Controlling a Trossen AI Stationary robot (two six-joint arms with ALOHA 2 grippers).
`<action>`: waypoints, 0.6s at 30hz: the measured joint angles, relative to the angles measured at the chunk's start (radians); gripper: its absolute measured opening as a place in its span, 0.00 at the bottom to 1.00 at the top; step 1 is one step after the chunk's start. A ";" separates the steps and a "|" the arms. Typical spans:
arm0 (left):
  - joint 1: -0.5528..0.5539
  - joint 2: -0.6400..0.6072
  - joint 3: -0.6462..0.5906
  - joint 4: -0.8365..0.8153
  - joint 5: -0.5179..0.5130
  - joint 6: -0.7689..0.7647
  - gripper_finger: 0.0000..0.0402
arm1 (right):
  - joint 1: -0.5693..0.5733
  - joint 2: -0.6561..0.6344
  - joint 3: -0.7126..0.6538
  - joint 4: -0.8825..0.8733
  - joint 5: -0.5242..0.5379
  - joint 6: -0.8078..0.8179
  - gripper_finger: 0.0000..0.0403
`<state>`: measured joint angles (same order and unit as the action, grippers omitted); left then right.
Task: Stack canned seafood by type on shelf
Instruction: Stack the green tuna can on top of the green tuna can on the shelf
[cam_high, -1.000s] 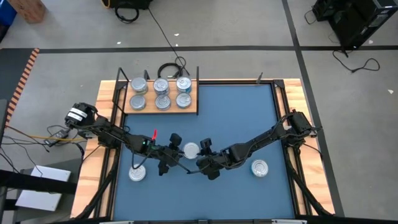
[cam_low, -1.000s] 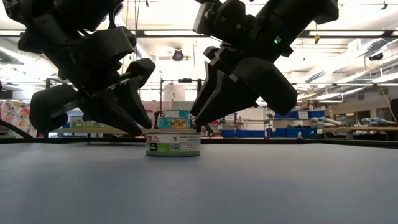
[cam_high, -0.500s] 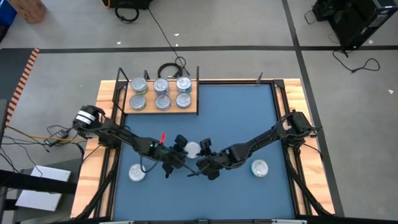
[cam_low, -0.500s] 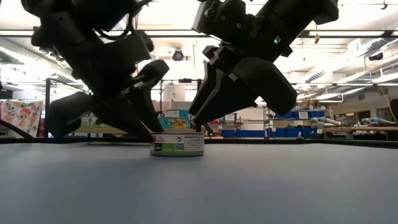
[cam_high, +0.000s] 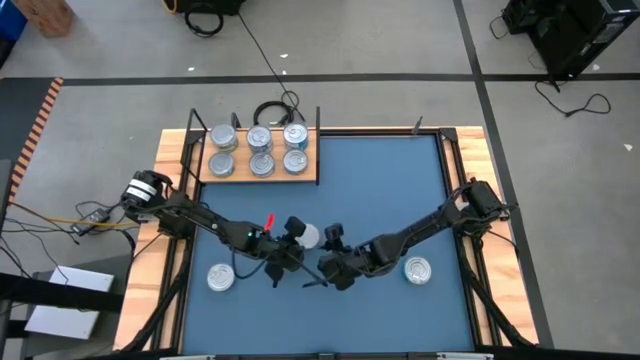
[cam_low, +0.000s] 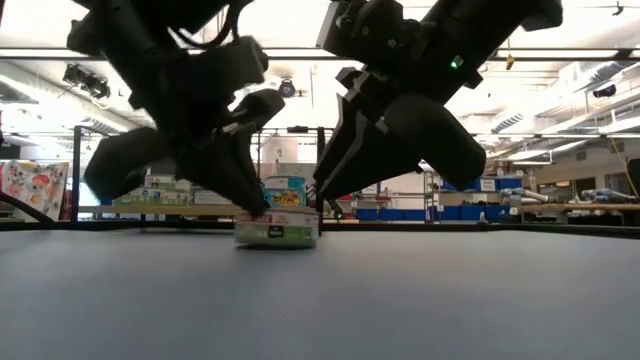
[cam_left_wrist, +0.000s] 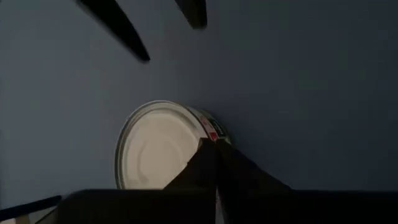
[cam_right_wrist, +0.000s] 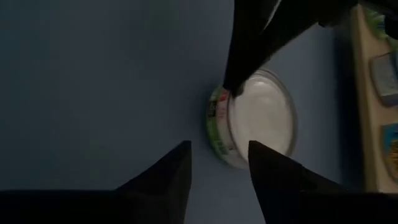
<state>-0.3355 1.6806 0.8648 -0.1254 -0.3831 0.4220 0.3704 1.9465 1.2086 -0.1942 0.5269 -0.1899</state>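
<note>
One round silver tin (cam_high: 308, 236) stands on the blue mat between my two grippers; it also shows in the low view (cam_low: 277, 229). My left gripper (cam_high: 289, 250) is shut beside the tin's left side, and one finger reaches its rim. My right gripper (cam_high: 331, 252) is open close to the tin's right, near side, its fingertips (cam_right_wrist: 258, 152) just short of or over the tin's edge (cam_right_wrist: 217, 124). Six tins (cam_high: 260, 150) stand on the wooden shelf (cam_high: 310, 175) at the far left. My left gripper touches the tin with the tip of one finger (cam_left_wrist: 210, 163), set on the lid's rim (cam_right_wrist: 231, 92) at the side toward the left arm. The finger slants down from the table's left. The other finger (cam_low: 120, 170) is closed against the first. The tin rests on the mat. My right gripper: I cannot tell whether it touches the tin.
One loose tin (cam_high: 221, 277) lies on the mat near the front left and another (cam_high: 417, 269) near the front right. A black cable coil (cam_high: 272, 110) lies behind the shelf. The blue mat (cam_high: 400, 190) is bare at the far right.
My left gripper has gone toward the table's right edge, up to the tin, and one of its fingertips now reaches the tin's rim. My right gripper has kept about where it was.
</note>
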 joint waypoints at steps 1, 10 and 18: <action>0.000 0.000 0.011 -0.007 0.009 -0.011 0.01 | 0.007 0.000 0.000 -0.004 0.017 0.000 0.42; 0.011 0.000 0.088 -0.041 0.075 -0.128 0.00 | 0.036 0.000 0.001 -0.007 0.085 0.015 0.62; 0.042 0.000 0.095 -0.038 0.114 -0.213 0.00 | 0.039 0.048 0.001 0.041 0.148 0.031 0.73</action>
<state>-0.2935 1.6806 0.9596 -0.1635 -0.2693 0.2087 0.4092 1.9940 1.2098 -0.1532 0.6747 -0.1593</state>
